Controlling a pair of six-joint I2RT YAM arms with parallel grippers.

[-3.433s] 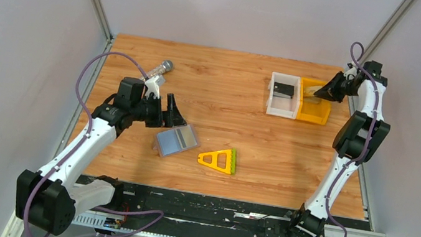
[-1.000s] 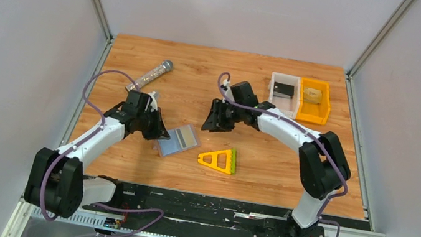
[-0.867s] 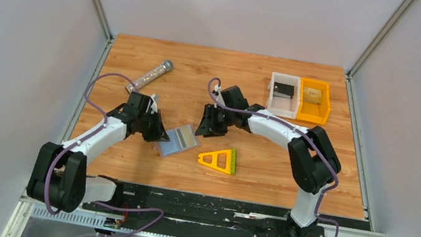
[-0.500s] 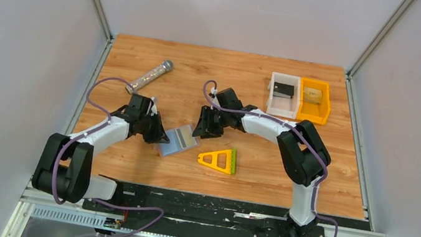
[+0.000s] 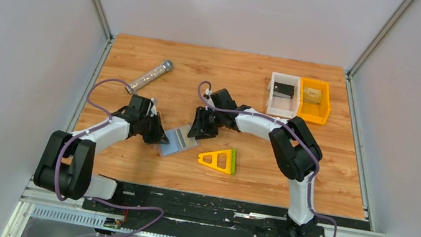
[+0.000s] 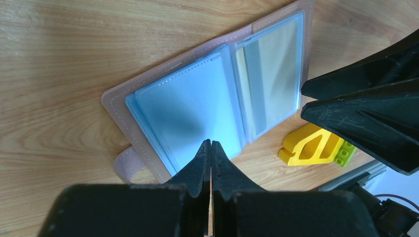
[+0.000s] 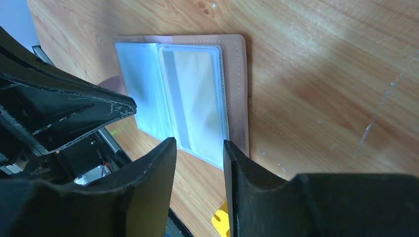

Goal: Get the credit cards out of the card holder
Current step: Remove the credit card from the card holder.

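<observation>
Top view: card holder (image 5: 182, 140) left edge hidden under left gripper (image 5: 159, 138).

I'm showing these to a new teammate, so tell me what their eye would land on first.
The open card holder, lying flat on the wooden table left of centre, draws the eye first. The left tool is shut, its tip over the blue pages, while the right tool is open over the opposite page. Next comes the yellow-and-green triangular frame beside it.
</observation>
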